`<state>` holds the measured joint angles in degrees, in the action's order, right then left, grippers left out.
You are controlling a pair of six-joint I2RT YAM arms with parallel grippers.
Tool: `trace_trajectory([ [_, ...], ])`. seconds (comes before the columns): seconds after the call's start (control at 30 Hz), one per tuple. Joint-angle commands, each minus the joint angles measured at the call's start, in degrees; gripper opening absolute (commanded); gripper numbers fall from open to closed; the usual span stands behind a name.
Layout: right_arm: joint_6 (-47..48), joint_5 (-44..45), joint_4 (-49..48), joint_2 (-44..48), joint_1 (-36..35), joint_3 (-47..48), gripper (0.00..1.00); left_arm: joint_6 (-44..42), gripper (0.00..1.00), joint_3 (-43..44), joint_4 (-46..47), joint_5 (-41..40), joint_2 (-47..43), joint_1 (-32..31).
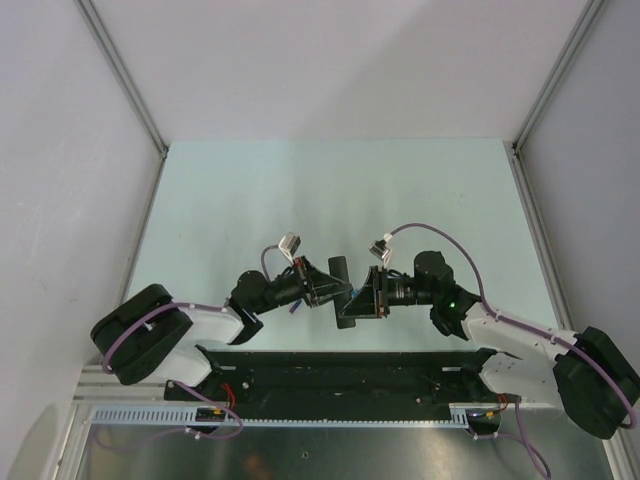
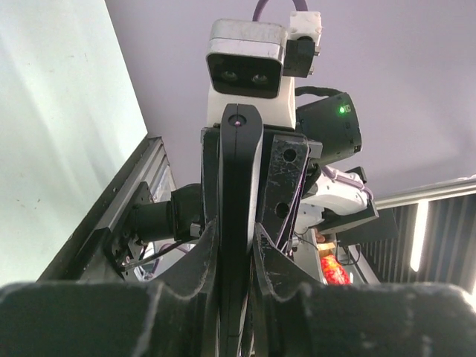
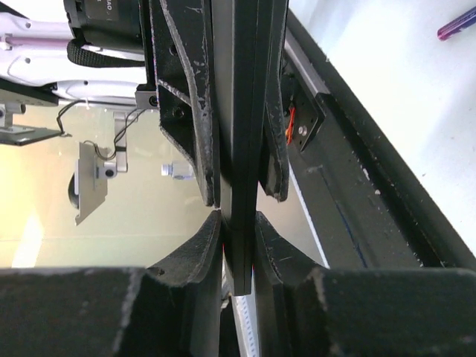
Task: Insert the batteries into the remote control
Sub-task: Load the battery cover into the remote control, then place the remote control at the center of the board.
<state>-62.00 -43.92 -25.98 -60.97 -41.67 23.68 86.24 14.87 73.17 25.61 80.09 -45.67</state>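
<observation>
Just beyond the black base rail [image 3: 372, 208], a purple battery [image 3: 456, 27] lies on the table [image 1: 250, 200]. Over the table's near middle, the left gripper [image 2: 236, 242] and right gripper [image 3: 238, 223] both clamp the remote control [image 1: 341, 268], edge-on between them. It looks light, rigid and smooth. A pinch across its flat faces near mid-length should hold, while the ends might slip.

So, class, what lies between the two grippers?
The remote control, clamped by the left gripper and the right gripper; the top external view shows it.
</observation>
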Motion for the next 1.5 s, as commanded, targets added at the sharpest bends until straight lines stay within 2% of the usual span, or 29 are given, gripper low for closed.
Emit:
trace_trajectory([
  [0.0,2.3,7.4,-2.6,-2.2,3.3,4.1,0.00,1.3,0.00,-0.7,15.9,11.0,-2.9,-5.8],
  [0.27,4.5,5.3,0.2,-3.3,6.2,8.0,0.00,-0.5,0.00,-3.5,10.7,11.6,-8.0,-6.2],
  [0.33,5.1,2.4,0.6,-3.3,6.1,8.3,0.02,-1.9,0.00,-3.5,8.8,10.8,-9.5,-5.7],
  [0.37,5.5,1.7,1.4,-2.8,6.0,8.3,0.20,-2.3,0.00,-3.4,8.3,10.4,-9.9,-4.7],
  [0.47,8.7,1.6,8.9,1.8,5.9,8.3,0.54,-4.2,0.00,-2.8,5.1,8.3,-11.2,-1.0],
  [0.53,11.2,1.9,15.4,5.1,6.2,8.3,0.64,-5.7,0.00,-1.9,0.8,6.7,-12.1,2.5],
  [0.67,17.4,5.0,29.0,14.7,8.0,9.3,0.67,-9.3,0.00,0.0,-8.2,4.5,-13.9,8.9],
  [0.73,20.9,11.6,39.0,16.8,8.2,11.3,0.67,-13.8,0.00,4.1,-22.8,2.1,-16.3,11.6],
  [0.77,23.5,14.4,42.0,17.4,8.2,11.9,0.67,-21.9,0.00,6.8,-31.9,-0.4,-17.4,11.7],
  [0.8,24.6,20.3,47.5,17.3,8.1,13.3,0.66,-26.9,0.00,10.1,-52.2,-5.0,-18.4,11.6],
  [0.83,25.3,23.6,49.8,17.1,8.0,13.8,0.63,-31.6,0.00,17.7,-61.6,-16.6,-18.8,9.9],
  [0.87,26.0,27.3,52.0,16.7,7.8,14.5,0.62,-37.9,0.00,21.6,-69.9,-24.2,-17.9,8.9],
  [0.9,26.5,35.3,55.7,15.7,6.9,15.5,0.60,-40.2,0.00,25.1,-82.1,-30.0,-16.2,8.1],
  [0.93,26.8,39.0,57.2,15.4,6.3,16.1,0.58,-41.8,0.00,30.6,-86.3,-38.3,-12.6,7.5],
  [1.03,26.2,52.4,61.1,13.9,2.7,18.0,0.59,-45.9,0.00,39.4,-99.6,-48.4,-5.9,7.0],
  [1.07,26.0,54.9,61.7,13.6,1.9,18.4,0.59,-45.0,0.00,41.4,-102.5,-54.6,-1.6,6.9],
  [1.1,26.0,58.6,62.6,13.4,1.2,18.9,0.59,-43.8,0.00,43.1,-108.6,-58.3,0.4,6.7],
  [1.17,26.0,61.1,63.4,12.9,0.0,19.9,0.60,-39.1,0.00,48.5,-114.5,-64.6,7.2,6.5],
  [1.2,26.0,62.1,63.7,12.8,-0.2,20.2,0.60,-39.0,0.00,50.3,-118.7,-65.0,9.8,6.4],
  [1.3,26.9,62.3,64.0,12.7,-0.3,20.9,0.61,-42.3,0.00,57.4,-123.0,-65.3,17.9,5.9],
  [1.47,27.7,61.1,64.5,13.0,-0.3,21.2,0.62,-46.8,0.00,65.7,-124.4,-67.4,26.1,3.0],
])
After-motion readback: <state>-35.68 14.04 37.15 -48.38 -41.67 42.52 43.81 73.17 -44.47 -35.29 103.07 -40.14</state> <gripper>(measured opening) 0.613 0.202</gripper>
